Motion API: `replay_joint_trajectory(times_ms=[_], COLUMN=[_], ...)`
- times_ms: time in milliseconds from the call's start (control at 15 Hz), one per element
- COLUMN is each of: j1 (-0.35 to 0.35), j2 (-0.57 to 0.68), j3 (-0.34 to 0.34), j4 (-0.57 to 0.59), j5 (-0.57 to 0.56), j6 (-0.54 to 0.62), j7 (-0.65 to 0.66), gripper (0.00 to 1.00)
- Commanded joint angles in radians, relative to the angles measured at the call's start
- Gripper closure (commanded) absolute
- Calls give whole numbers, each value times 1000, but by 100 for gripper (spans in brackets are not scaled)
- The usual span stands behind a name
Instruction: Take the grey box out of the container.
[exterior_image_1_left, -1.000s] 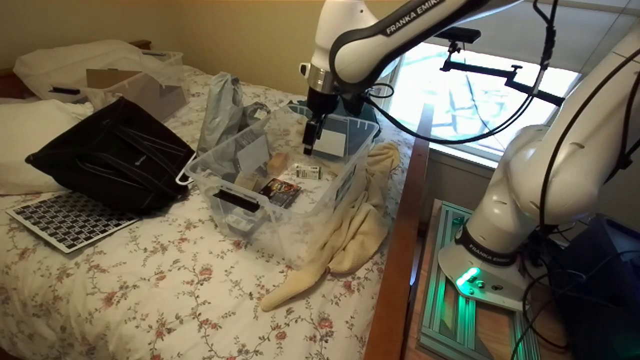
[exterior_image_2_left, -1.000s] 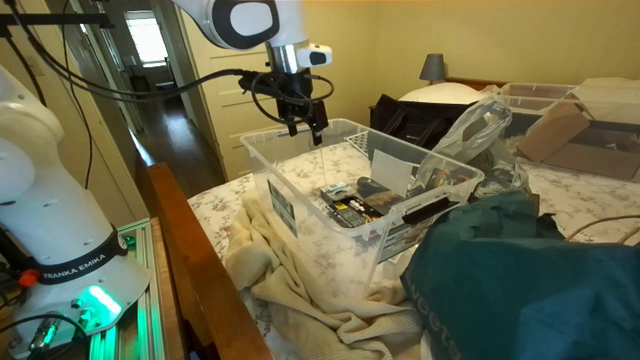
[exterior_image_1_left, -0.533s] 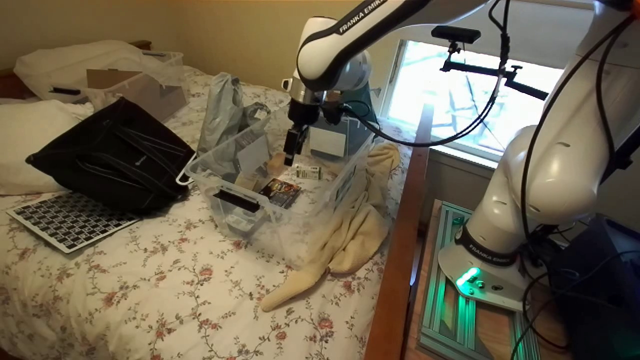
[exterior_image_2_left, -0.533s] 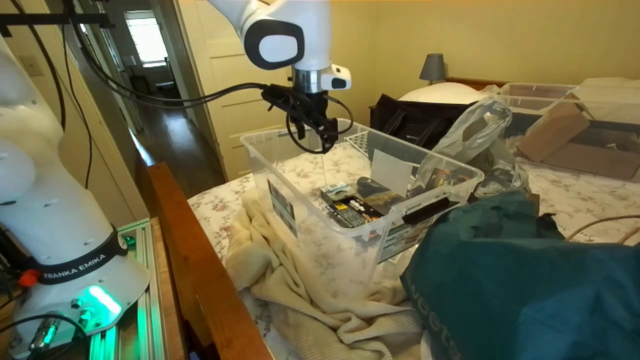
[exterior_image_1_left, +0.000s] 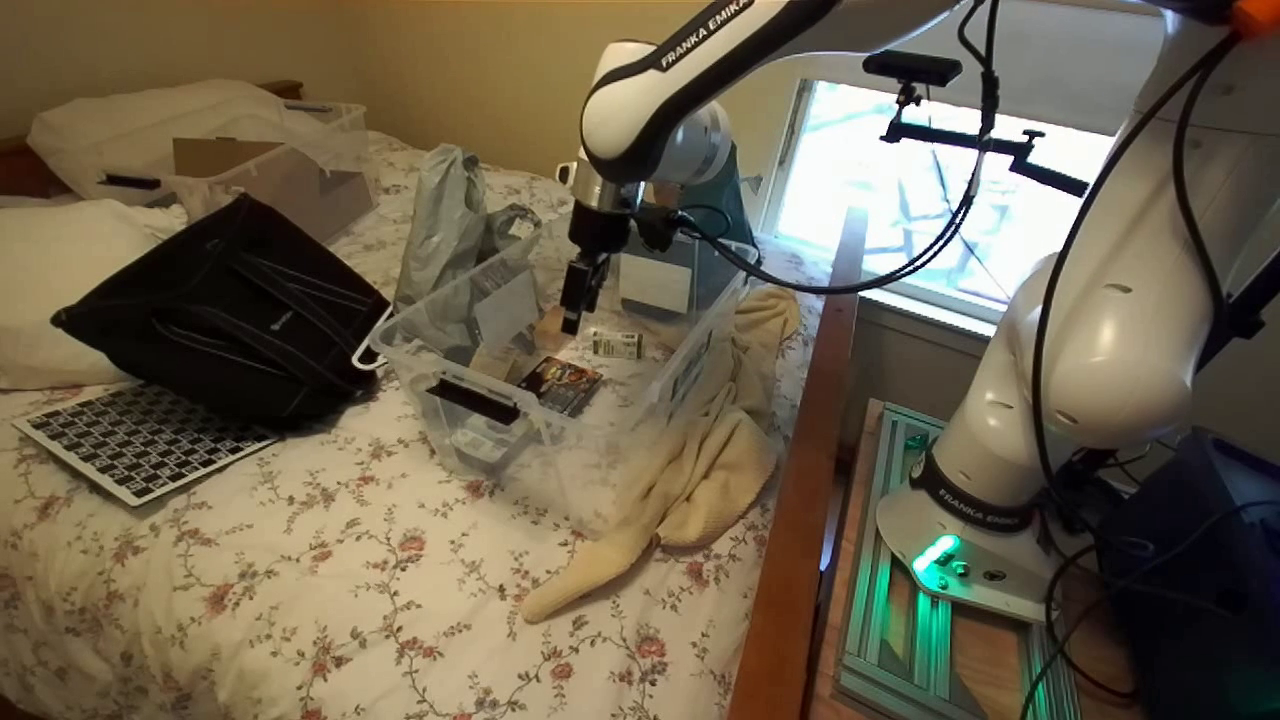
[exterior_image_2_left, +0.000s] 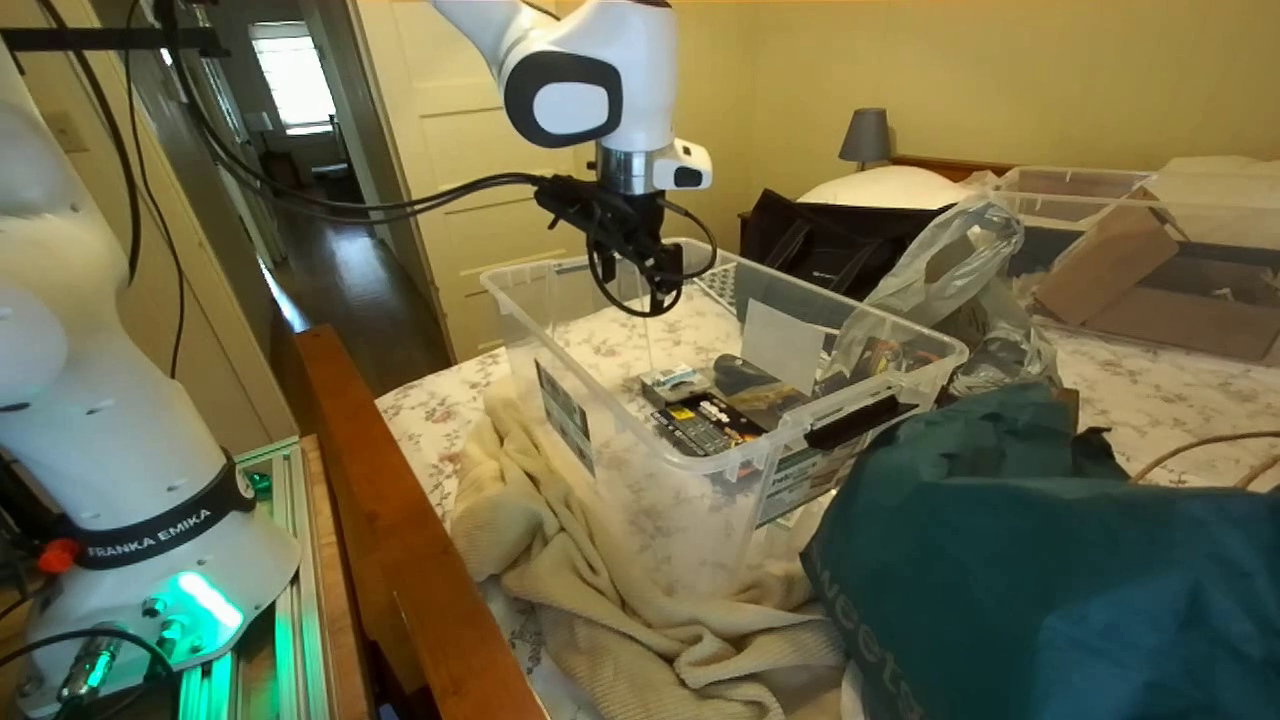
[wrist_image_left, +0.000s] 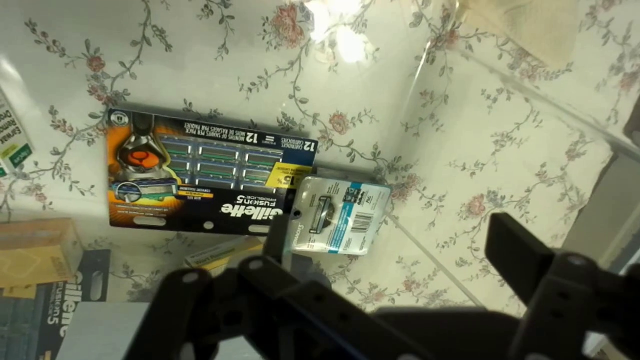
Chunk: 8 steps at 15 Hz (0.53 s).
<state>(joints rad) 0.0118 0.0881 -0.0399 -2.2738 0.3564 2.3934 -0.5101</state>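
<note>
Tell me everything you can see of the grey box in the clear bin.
The grey box is a small, pale, rectangular pack with rounded corners and a plasticky sheen; its upturned face shows a razor picture, blue band and barcode. It lies inside the container, beside a black pack, overlapping its corner in the wrist view; contact is unclear. The open claw above isn't gripping it.

I hold my gripper (wrist_image_left: 390, 231) spread wide, the grey box (wrist_image_left: 342, 216) showing through the gap, near the centre of my wrist view; a dark Gillette carton (wrist_image_left: 207, 172) lies beside it, farther left.
</note>
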Motion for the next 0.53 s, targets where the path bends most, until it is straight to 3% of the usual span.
replay_joint_trajectory(times_ms=[0,467], j1=[-38,-121], j2=[96,286], j3=[24,97], j4=[70,212], j5=[51,184], j6=[-32,-29], j7=[-8,-52], gripper=[0,0])
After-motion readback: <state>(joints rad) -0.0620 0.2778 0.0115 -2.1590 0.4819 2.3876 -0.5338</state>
